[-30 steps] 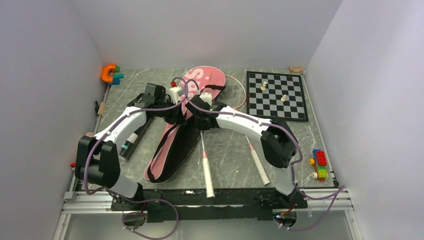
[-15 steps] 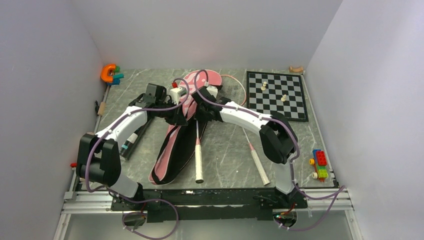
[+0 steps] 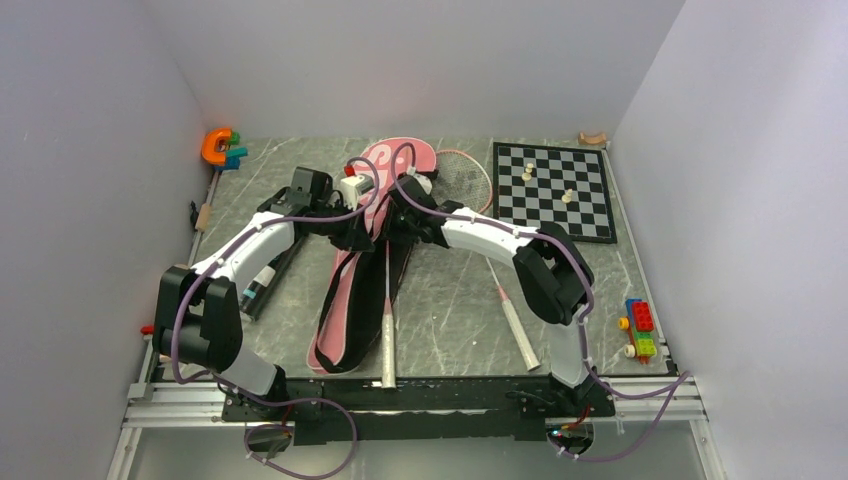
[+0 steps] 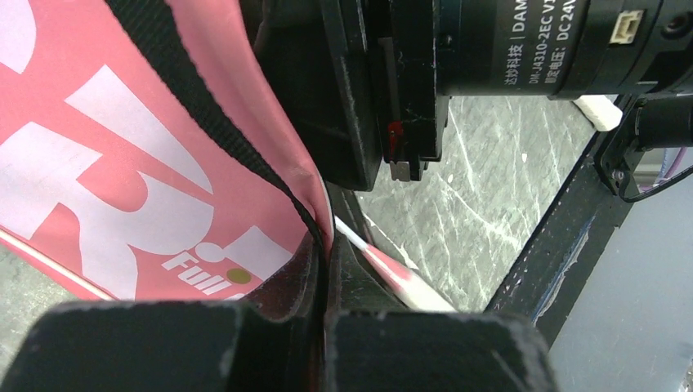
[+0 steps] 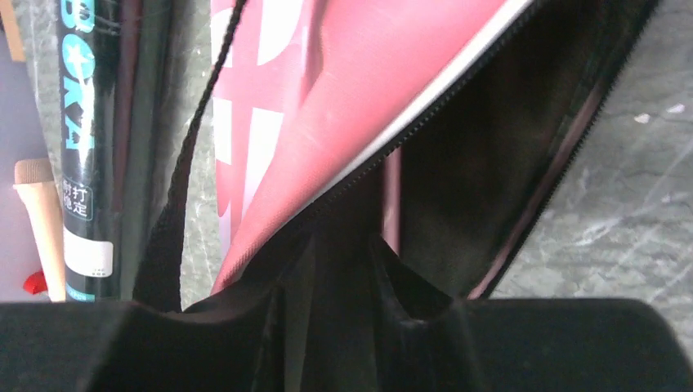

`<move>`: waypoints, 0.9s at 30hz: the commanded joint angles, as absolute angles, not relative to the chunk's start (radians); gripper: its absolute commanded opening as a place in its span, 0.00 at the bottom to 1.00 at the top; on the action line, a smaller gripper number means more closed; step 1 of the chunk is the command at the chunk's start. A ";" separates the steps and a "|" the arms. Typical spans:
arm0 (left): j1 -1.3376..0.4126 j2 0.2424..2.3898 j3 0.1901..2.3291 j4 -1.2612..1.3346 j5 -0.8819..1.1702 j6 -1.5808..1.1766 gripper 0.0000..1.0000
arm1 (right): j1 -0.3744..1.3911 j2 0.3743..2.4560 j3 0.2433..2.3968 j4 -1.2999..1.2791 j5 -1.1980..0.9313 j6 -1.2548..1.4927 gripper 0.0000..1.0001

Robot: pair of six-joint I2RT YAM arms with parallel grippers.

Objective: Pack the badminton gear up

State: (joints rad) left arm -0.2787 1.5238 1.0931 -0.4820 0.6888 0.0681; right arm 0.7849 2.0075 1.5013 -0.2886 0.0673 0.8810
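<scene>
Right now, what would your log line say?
left end effector: shut on racket bag edge | right end effector: at bag mouth | racket: partly inside bag

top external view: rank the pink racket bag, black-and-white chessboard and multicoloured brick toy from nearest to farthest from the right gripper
1. The pink racket bag, at the right gripper.
2. The black-and-white chessboard, far right.
3. The multicoloured brick toy, near right edge.

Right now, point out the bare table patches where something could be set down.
Bare table lies between the racket bag and the loose racket, and far left between the orange toy and the bag. Also nearer than the chessboard, beside the brick toy. Mid-table is crowded: the left arm and right arm meet over the bag's mouth.
</scene>
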 commanded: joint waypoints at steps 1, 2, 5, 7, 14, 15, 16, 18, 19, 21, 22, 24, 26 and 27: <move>-0.289 1.529 1.110 -0.490 0.779 0.090 0.00 | 0.789 1.964 1.461 -0.086 -0.035 0.872 0.43; -0.289 1.532 1.111 -0.493 0.780 0.090 0.00 | 0.785 1.955 1.443 -0.064 -0.058 0.864 0.48; -0.286 1.539 1.116 -0.500 0.780 0.094 0.00 | 0.766 1.912 1.381 -0.035 -0.075 0.858 0.54; -0.284 1.544 1.126 -0.507 0.783 0.095 0.00 | 0.743 1.871 1.337 -0.028 -0.076 0.861 0.54; -0.270 1.547 1.121 -0.508 0.787 0.095 0.00 | 0.620 1.726 1.118 0.047 -0.083 0.884 0.53; -0.270 1.550 1.124 -0.510 0.787 0.094 0.00 | 0.606 1.728 1.098 0.064 -0.102 0.888 0.53; -0.270 1.551 1.127 -0.512 0.787 0.093 0.00 | 0.604 1.733 1.087 0.061 -0.114 0.884 0.52; -0.267 1.551 1.131 -0.513 0.787 0.092 0.00 | 0.610 1.740 1.070 0.045 -0.136 0.871 0.51; -0.266 1.550 1.131 -0.513 0.787 0.092 0.00 | 0.616 1.739 1.048 0.040 -0.136 0.867 0.51; -0.265 1.557 1.133 -0.517 0.786 0.098 0.00 | 0.621 1.728 1.016 0.026 -0.109 0.857 0.50; -0.265 1.565 1.133 -0.520 0.787 0.102 0.00 | 0.621 1.721 0.990 0.022 -0.097 0.854 0.50; -0.265 1.584 1.128 -0.519 0.787 0.106 0.00 | 0.618 1.708 0.969 0.019 -0.066 0.840 0.49; -0.265 1.601 1.122 -0.512 0.791 0.106 0.00 | 0.616 1.710 0.970 0.026 -0.071 0.831 0.49; -0.266 1.608 1.118 -0.507 0.794 0.106 0.00 | 0.616 1.718 0.977 0.035 -0.082 0.831 0.49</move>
State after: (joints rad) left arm -0.2668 1.5822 1.0954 -0.5201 0.7284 0.0895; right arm 0.6220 1.7401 0.9668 -0.0071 -0.0868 0.8574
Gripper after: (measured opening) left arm 0.028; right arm 0.495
